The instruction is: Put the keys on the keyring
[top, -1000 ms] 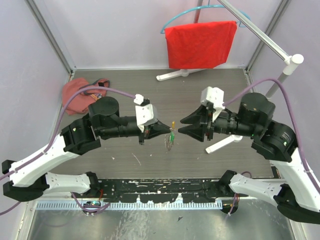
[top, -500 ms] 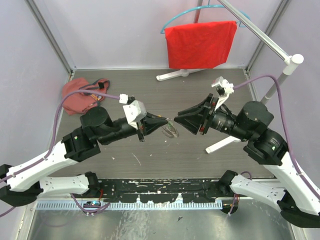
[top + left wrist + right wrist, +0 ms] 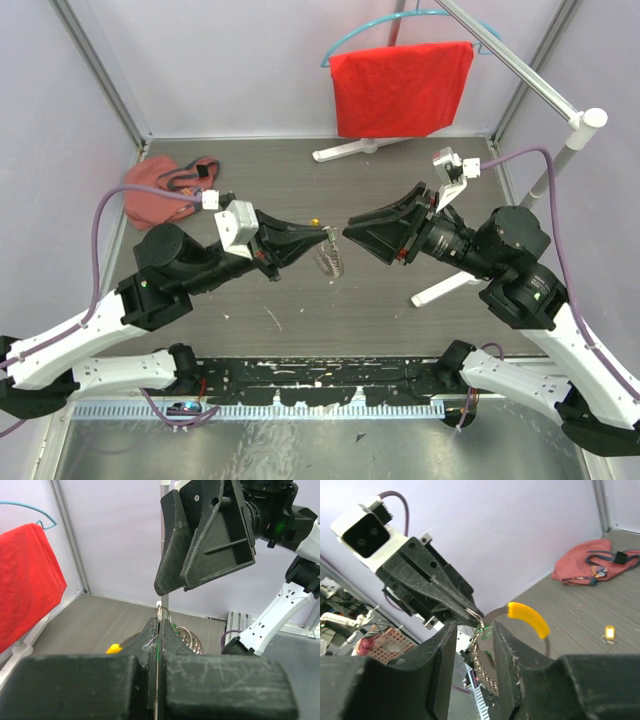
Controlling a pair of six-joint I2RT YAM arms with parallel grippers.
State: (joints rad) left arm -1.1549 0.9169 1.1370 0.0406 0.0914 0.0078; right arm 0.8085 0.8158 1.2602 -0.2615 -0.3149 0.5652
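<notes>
Keyring (image 3: 332, 260) hangs pinched in left gripper (image 3: 324, 235); right gripper (image 3: 348, 232) spread beside it

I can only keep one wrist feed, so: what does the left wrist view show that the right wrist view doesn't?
Only left wrist: the red cloth on its hanger, and the right tool open, seen from in front. Only right wrist: the red pouch, the brass key lying on the table, and the left tool from in front, shut on the keyring. Both: the keyring's coils and a sliver of the green key.
</notes>
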